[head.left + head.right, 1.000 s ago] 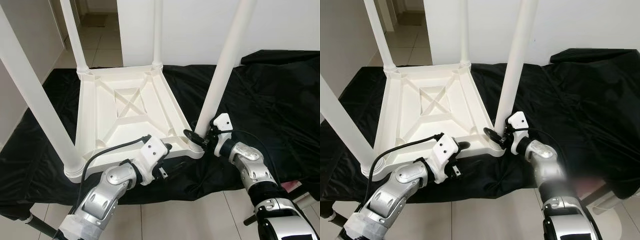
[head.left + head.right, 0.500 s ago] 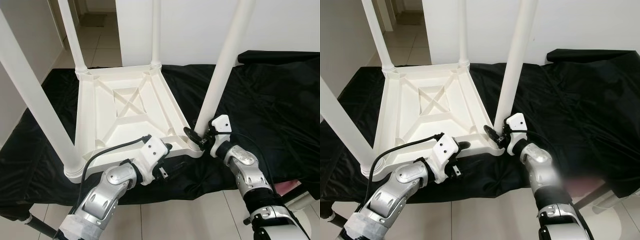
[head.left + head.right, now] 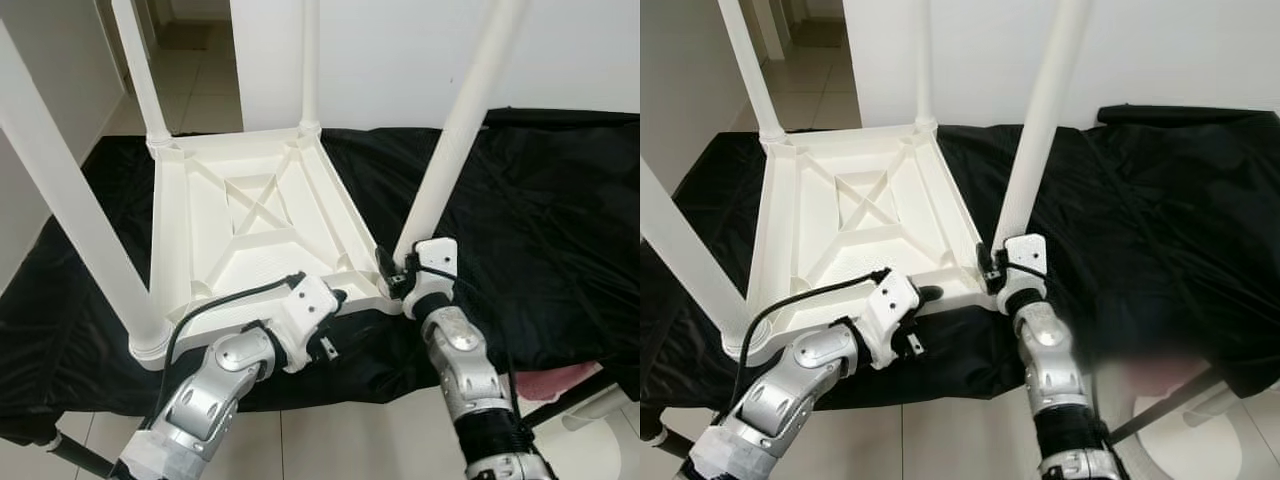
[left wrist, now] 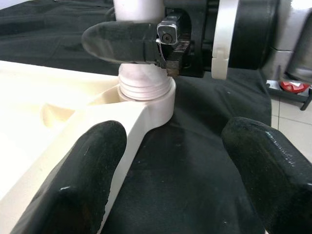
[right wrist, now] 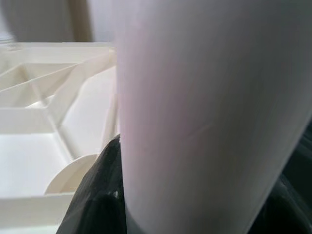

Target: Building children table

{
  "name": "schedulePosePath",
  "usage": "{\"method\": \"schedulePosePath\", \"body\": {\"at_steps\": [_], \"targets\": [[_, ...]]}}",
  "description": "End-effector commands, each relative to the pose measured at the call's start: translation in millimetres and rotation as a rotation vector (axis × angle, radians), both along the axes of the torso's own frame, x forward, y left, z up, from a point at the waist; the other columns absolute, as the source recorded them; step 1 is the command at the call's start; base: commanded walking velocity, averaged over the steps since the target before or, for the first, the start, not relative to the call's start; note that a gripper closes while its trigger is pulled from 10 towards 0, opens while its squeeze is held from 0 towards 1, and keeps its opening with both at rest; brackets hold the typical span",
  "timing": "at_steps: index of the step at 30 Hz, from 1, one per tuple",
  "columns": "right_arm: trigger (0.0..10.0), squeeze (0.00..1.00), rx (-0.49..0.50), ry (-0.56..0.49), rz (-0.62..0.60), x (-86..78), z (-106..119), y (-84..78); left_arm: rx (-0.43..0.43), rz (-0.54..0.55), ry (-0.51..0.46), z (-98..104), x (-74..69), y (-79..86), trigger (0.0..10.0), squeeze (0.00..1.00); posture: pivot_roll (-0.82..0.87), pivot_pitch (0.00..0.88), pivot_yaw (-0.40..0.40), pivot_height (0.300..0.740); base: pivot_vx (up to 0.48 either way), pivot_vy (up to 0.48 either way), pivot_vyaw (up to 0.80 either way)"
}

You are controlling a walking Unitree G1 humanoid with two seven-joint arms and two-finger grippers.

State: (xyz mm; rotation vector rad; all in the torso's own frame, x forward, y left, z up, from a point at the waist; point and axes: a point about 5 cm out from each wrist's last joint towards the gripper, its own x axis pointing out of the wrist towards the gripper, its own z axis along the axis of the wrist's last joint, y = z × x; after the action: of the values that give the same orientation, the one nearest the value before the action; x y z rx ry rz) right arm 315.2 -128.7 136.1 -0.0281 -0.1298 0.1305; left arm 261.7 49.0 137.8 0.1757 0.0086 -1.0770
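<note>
— Jaws?
— Right gripper (image 3: 393, 272) is clenched round the leg (image 3: 455, 135) just above its socket (image 4: 146, 95). Left gripper (image 4: 165, 156) is spread, holding nothing, straddling the tabletop (image 3: 250, 225) rim near that corner.
— Where's the table?
— Upside down on a black cloth (image 3: 540, 200), four legs up. The held leg's long axis runs steeply upward from the jaws, tilted away to the right.
— Nearer arm?
— Right, already on it. My guess: the next move twists about that axis, seating the threads.
— Materials?
— Smooth white plastic, round tapering legs, ribbed underside with an X brace, ridged collar.
</note>
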Motion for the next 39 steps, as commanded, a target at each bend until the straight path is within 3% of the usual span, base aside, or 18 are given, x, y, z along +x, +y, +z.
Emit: {"method": "schedulePosePath", "body": {"at_steps": [1,2,3,6,9,10,11,12,18,19,20,21,25,27,30,33,39], "targets": [[10.0,0.0,-0.013,0.071,-0.015,-3.7,-14,2.6,0.015,-0.01,0.017,-5,-2.1,0.6,10.0,0.0,-0.01,0.002,-0.005,0.74,0.0,0.0,0.0],[10.0,0.0,0.009,0.072,-0.074,-7.6,-13,10.2,0.013,-0.008,0.018,-5,-2.5,0.5,10.0,0.0,0.0,0.004,-0.009,0.74,0.0,0.0,0.0],[10.0,0.0,0.009,0.072,-0.074,-7.6,-13,10.2,0.013,-0.008,0.018,-5,-2.5,0.5,10.0,0.0,0.0,0.004,-0.009,0.74,0.0,0.0,0.0],[10.0,0.0,0.054,0.077,-0.059,-15.0,-11,30.7,0.011,-0.002,0.022,-5,-3.5,1.4,10.0,0.0,0.0,0.007,-0.01,0.74,0.0,0.0,0.0],[10.0,0.0,0.053,0.071,-0.062,-14.6,-10,28.9,0.011,-0.001,0.022,-5,-3.5,1.7,10.0,0.0,0.0,0.005,-0.009,0.74,0.0,0.0,0.0],[10.0,0.47,0.052,0.063,-0.073,-13.4,-8,22.8,0.012,-0.001,0.021,-5,-3.4,1.9,10.0,0.0,0.0,0.004,-0.01,0.74,0.0,0.0,0.0],[10.0,0.47,0.052,0.063,-0.073,-13.4,-8,22.8,0.012,-0.001,0.021,-5,-3.4,1.9,10.0,0.0,0.0,0.004,-0.01,0.74,0.0,0.0,0.0],[10.0,1.0,0.061,0.056,-0.075,-12.5,-6,17.8,0.013,-0.001,0.021,-5,-3.3,2.1,10.0,0.0,0.0,0.005,-0.011,0.74,0.0,0.0,0.0],[10.0,1.0,0.097,0.036,-0.039,-11.0,1,10.1,0.015,0.004,0.014,-4,-1.1,2.6,10.0,0.0,0.01,0.002,-0.013,0.74,0.0,0.0,0.0],[10.0,0.29,0.098,0.031,-0.013,-10.4,2,9.2,0.014,0.007,0.011,-4,-0.6,3.0,10.0,0.0,0.01,0.002,-0.013,0.74,0.0,0.0,0.0],[10.0,0.29,0.098,0.031,-0.013,-10.4,2,9.2,0.014,0.007,0.011,-4,-0.6,3.0,10.0,0.0,0.01,0.002,-0.013,0.74,0.0,0.0,0.0],[10.0,0.0,0.109,0.029,0.02,-10.2,2,7.7,0.014,0.012,0.01,-3,-0.4,3.7,10.0,0.0,0.01,0.002,-0.013,0.74,0.0,0.0,0.0],[10.0,0.0,0.085,0.029,0.135,-9.8,3,4.0,0.011,0.02,0.007,-2,-0.3,4.6,10.0,0.0,0.01,0.005,-0.016,0.74,0.0,0.0,0.0],[10.0,0.0,0.015,0.029,0.281,-11.2,3,-1.3,0.009,0.018,0.011,-3,-2.7,4.0,10.0,0.0,0.02,0.008,-0.016,0.74,0.0,0.0,0.0],[10.0,0.0,0.004,0.045,0.318,-8.3,2,-8.8,0.014,0.009,0.016,-4,-4.8,3.7,10.0,0.0,0.01,0.006,-0.013,0.74,0.0,0.0,0.0],[10.0,0.0,-0.028,0.059,0.366,1.3,6,-27.4,0.024,-0.007,0.027,-7,-7.8,4.2,10.0,0.0,0.01,0.006,-0.012,0.74,0.0,0.0,0.0],[10.0,0.0,-0.092,0.09,0.432,10.9,8,-39.0,0.035,-0.024,0.034,-7,-9.6,7.4,10.0,0.0,0.01,0.006,-0.01,0.74,0.0,0.0,0.0]]}}
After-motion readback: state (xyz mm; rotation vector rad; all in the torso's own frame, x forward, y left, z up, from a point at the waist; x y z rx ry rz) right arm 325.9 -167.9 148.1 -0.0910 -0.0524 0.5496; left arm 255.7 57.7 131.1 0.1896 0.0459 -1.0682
